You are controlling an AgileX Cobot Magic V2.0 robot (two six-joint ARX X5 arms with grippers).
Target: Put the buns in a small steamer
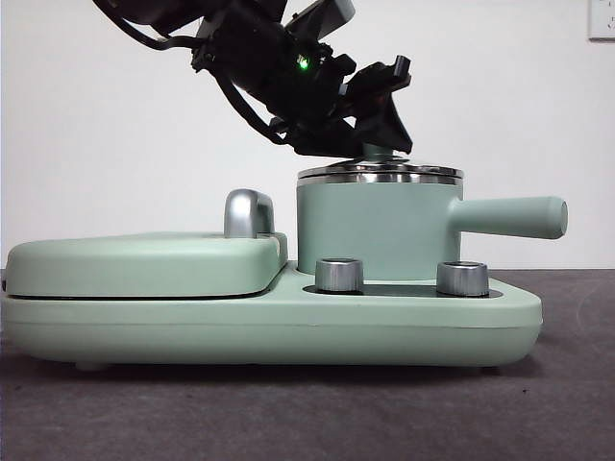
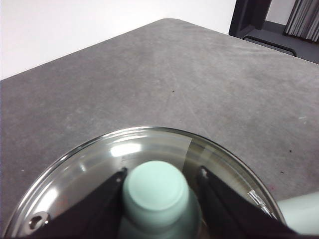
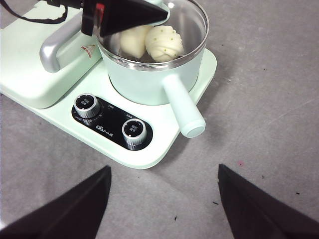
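The small steamer (image 1: pixel 375 230), a mint-green pot with a long side handle, stands on the right of the cooker base. Its glass lid (image 1: pixel 380 173) sits on the steel rim. My left gripper (image 1: pixel 380 146) comes down from the upper left and is opening around the lid's green knob (image 2: pixel 157 186), one jaw on each side. In the right wrist view both buns lie inside the steamer (image 3: pixel 149 79): the smooth bun (image 3: pixel 132 42) and the ridged, green-flecked bun (image 3: pixel 164 44) side by side. My right gripper (image 3: pixel 163 169) is open and empty, high above the table in front of the cooker.
A flat green lidded grill plate (image 1: pixel 144 264) with a chrome handle (image 1: pixel 248 213) fills the left of the base (image 1: pixel 288 327). Two steel dials (image 1: pixel 339 274) (image 1: pixel 462 278) stand before the pot. The steamer's handle (image 1: pixel 509 217) sticks out to the right. Grey table all around.
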